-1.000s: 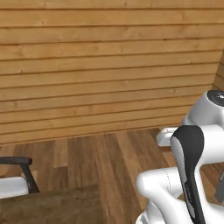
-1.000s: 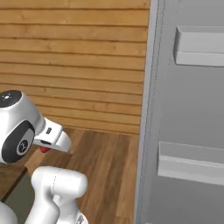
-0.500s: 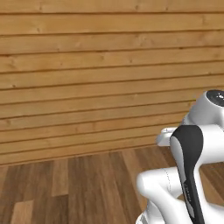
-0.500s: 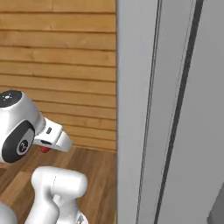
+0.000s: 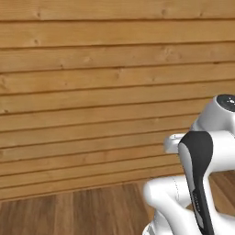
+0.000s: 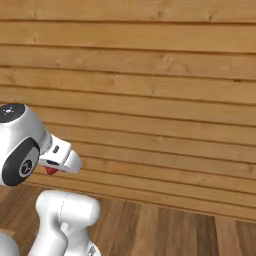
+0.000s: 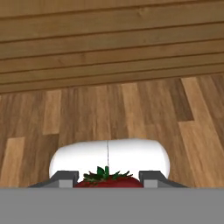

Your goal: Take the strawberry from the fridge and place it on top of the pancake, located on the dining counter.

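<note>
One strawberry (image 7: 107,179) is sitting in my pincer (image 7: 107,177), the jaws held well apart by its width and pinching it from both sides; in the right base view it is showing as a red lump (image 6: 51,170) under my hand. I am judging this the carry step: plank wall (image 5: 92,92) and wood floor (image 7: 131,109) are facing me. Next I am needing to find the pancake on the dining worktop. No writing is readable.

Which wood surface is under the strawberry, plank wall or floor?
The floor: its boards run lengthwise beneath the strawberry in the gripper; the plank wall stands beyond.
</note>
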